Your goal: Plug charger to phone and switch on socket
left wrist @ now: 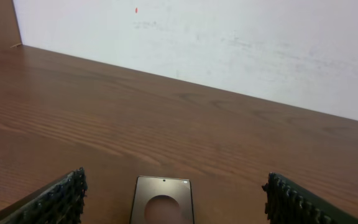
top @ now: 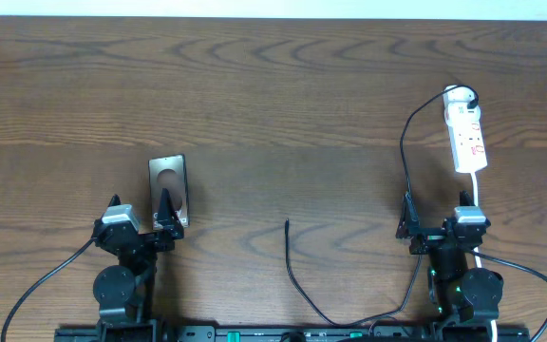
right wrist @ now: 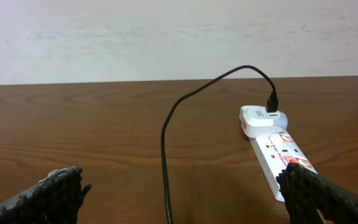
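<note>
Two grippers sit at the bottom of the overhead frame, both with fingers spread wide and holding nothing: the left gripper (top: 141, 207) at lower left, the right gripper (top: 435, 217) at lower right. Between them, in the lower middle, the free end of the charger (top: 287, 228) lies on the table (top: 273, 95). Its tip points toward the top of the frame, and the last stretch of cable runs up-and-down. From there it curves along the bottom edge toward the right arm. The tip is well apart from both grippers, about as far from one as the other, so neither arm is plainly nearer.

Just beyond the left gripper lies the phone (top: 167, 180), flat and screen up, its long axis also up-and-down, with the dark circle at its far end. The left wrist view shows it centred between the open fingers. The tip lies right of the phone and slightly lower in the frame. I judge the plug must travel left and meet the phone's near short end, probably the port end.

Farthest, at upper right, the socket (top: 466, 138) lies lengthwise ahead of the right gripper, with the black plug at its far end.
</note>
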